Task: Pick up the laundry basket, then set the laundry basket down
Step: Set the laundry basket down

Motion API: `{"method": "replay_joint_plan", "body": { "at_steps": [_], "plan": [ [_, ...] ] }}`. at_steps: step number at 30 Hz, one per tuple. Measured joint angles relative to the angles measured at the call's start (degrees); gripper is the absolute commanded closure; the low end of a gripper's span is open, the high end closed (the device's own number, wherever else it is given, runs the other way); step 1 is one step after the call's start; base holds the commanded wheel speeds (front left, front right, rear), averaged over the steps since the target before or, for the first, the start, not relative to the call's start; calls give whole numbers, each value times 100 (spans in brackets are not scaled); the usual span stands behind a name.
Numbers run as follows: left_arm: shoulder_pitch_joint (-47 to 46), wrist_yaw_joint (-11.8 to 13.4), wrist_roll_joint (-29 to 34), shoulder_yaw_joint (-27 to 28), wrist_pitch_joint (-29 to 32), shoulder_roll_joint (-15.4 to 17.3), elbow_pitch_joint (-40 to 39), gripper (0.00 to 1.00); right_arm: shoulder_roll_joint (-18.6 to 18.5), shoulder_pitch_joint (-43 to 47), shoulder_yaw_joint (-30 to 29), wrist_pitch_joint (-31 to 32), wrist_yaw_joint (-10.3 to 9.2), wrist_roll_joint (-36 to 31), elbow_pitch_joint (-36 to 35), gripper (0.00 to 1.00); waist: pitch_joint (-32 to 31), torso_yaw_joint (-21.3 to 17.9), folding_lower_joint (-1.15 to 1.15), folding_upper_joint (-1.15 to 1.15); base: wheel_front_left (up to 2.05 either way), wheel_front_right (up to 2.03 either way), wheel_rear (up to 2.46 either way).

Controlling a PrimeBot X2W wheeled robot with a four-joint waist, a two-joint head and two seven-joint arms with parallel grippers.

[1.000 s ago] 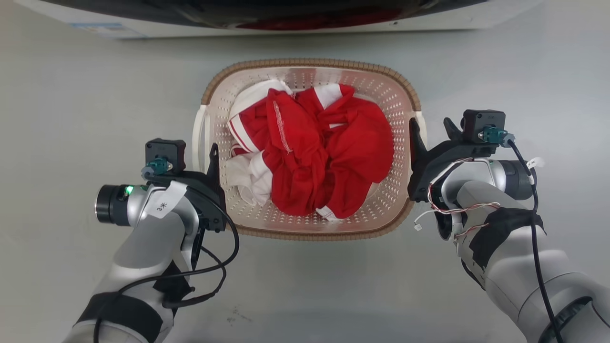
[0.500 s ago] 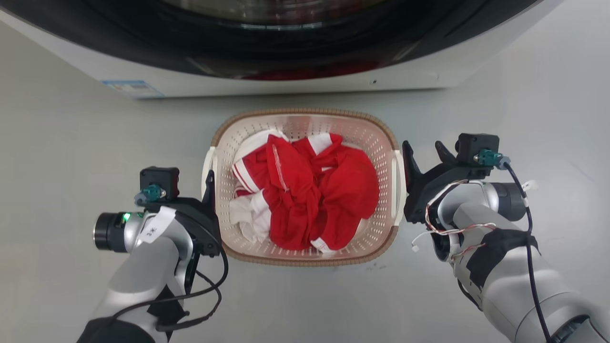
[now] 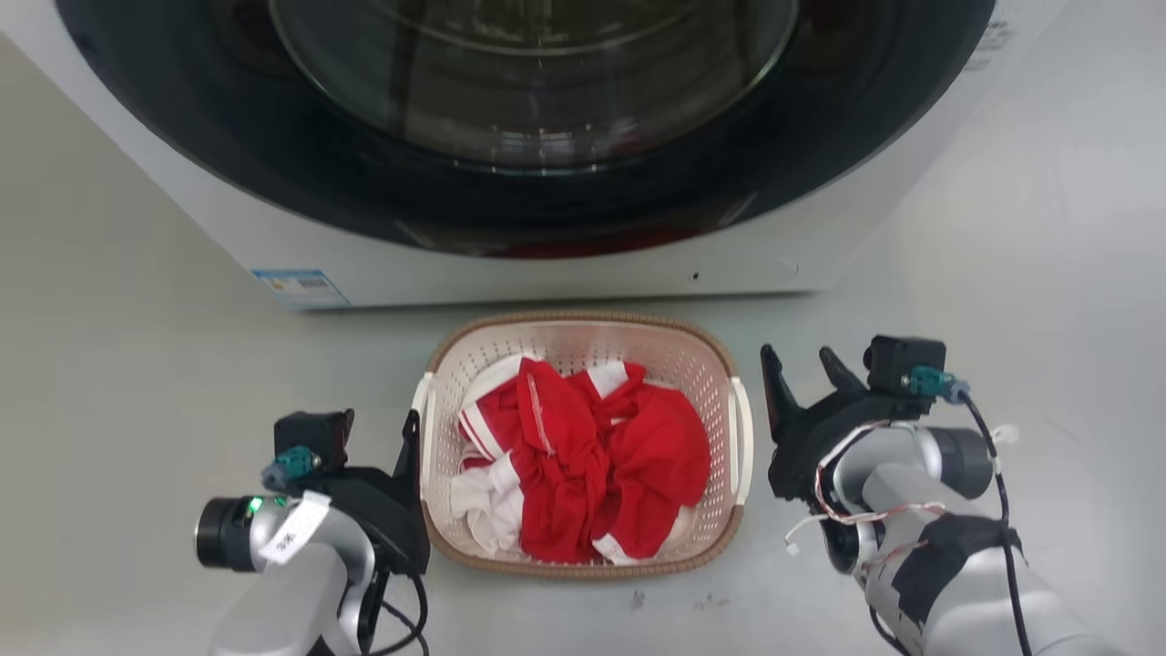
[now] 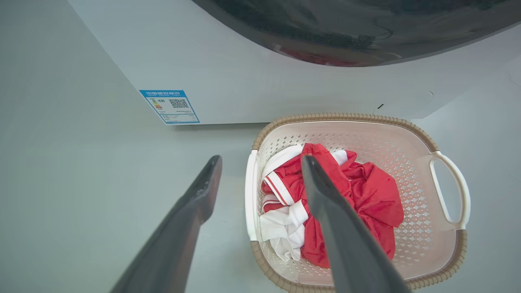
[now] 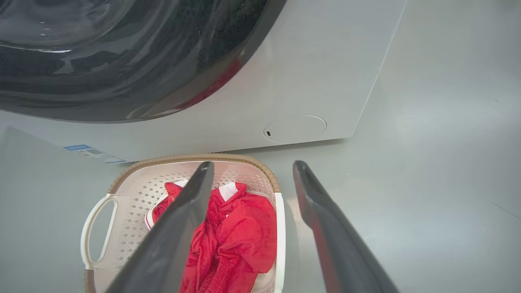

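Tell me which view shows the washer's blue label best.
Left wrist view: the blue label is large and near, its QR code visible. The head and right wrist views show it small and unreadable.

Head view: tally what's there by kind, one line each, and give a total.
Washer: 1
Basket: 1
Heap of red and white clothes: 1 (separate pieces can't be counted)
Sticker: 1
Grippers: 2, the left gripper and the right gripper
Total: 6

Head view: washing machine (image 3: 510, 273) cut off at top edge; label (image 3: 301, 285) print too small to read. Bottom of laundry basket (image 3: 583, 319) hidden under clothes (image 3: 592, 474).
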Motion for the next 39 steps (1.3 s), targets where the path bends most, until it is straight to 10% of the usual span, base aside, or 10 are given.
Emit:
{"method": "replay_joint_plan", "body": {
  "at_steps": [39],
  "plan": [
    [3747,542,936,1243,0,525,-3899,0,-408,3946,-2223,-1,-249,-2405,-3739,0,-2323,-83,0,1,0,0,0]
  ]
}}
